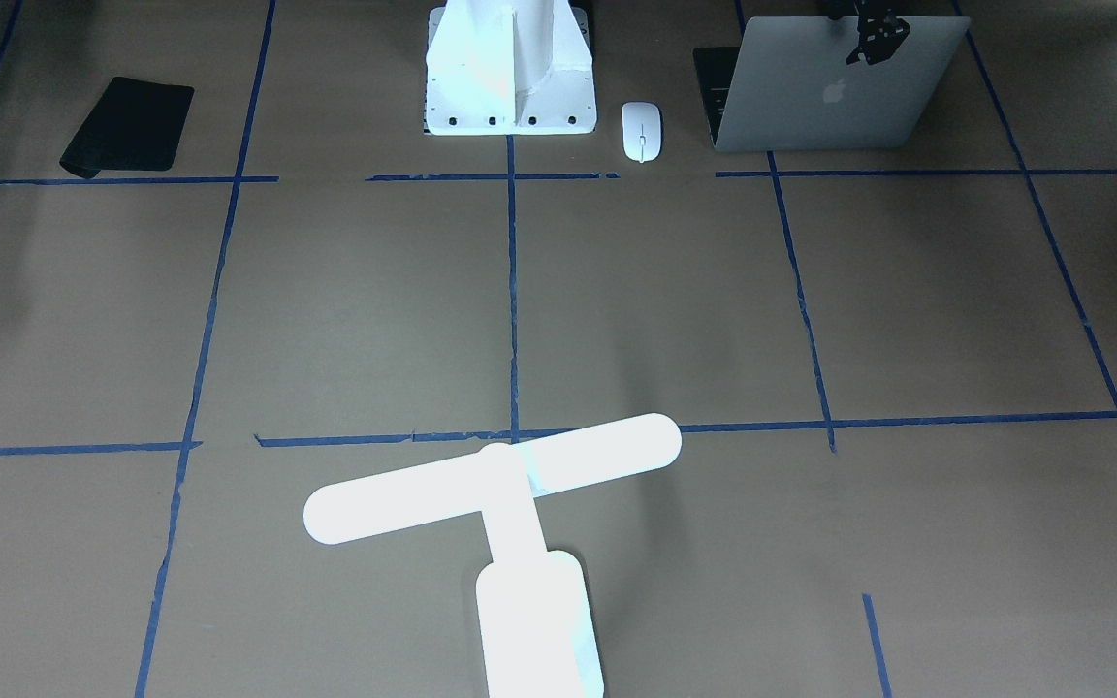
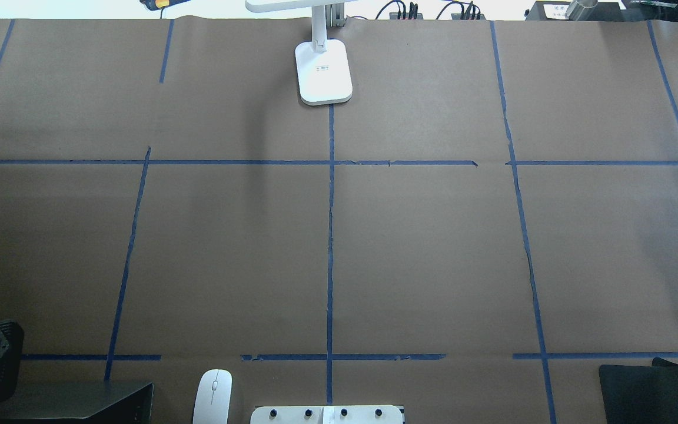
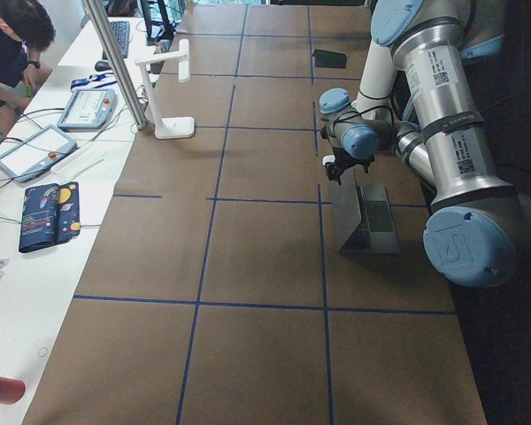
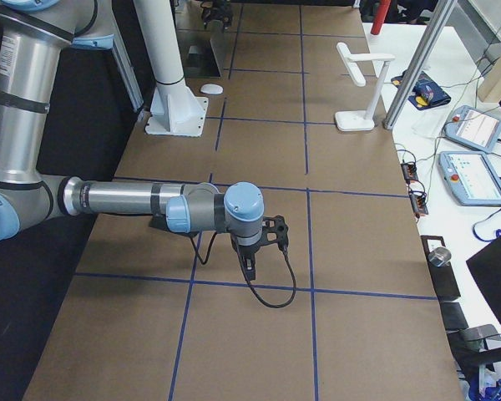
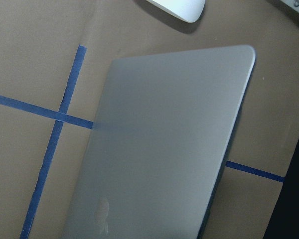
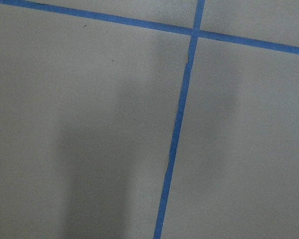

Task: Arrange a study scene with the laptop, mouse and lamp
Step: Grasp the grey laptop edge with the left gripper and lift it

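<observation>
Lamp (image 1: 495,485) base cropped by frame.

A flat black rectangular pad (image 1: 129,126) is laid on a brown paper table covering (image 1: 665,310), which is divided by blue tape lines (image 1: 512,291). A white bolted pedestal (image 1: 510,68) is stood well apart from it. A dark patterned pouch (image 3: 49,217) is laid on a white side bench (image 3: 35,292)

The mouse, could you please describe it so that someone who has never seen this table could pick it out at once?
Start at the white bolted pedestal on the robot's edge of the table. Between it and the part-open silver laptop lies the mouse. It is the only small glossy white oval, with a thin dark slit; the white lamp is far larger and T-shaped.
</observation>
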### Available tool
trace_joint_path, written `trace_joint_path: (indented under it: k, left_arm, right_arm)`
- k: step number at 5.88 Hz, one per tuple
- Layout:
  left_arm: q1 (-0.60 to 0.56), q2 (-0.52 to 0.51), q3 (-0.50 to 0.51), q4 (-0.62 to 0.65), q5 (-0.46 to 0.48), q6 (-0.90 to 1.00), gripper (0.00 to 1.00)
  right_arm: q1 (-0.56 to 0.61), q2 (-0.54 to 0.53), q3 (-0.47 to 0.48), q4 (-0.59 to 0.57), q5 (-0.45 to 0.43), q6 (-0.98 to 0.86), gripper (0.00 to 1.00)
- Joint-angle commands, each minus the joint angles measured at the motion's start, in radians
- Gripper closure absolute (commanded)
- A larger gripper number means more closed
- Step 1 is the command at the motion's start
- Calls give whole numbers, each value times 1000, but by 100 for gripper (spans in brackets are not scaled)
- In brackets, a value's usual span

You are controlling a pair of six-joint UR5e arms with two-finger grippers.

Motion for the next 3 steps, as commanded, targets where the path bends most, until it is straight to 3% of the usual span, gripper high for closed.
trace_joint_path:
  k: [1,3]
  left_arm:
    - [14,-22,40,1,25,-8,2]
    - [20,-28,65,3,25,-9,8]
  right_arm:
    - [0,8,-1,-2,0,1,0]
    - [0,8,-1,-2,0,1,0]
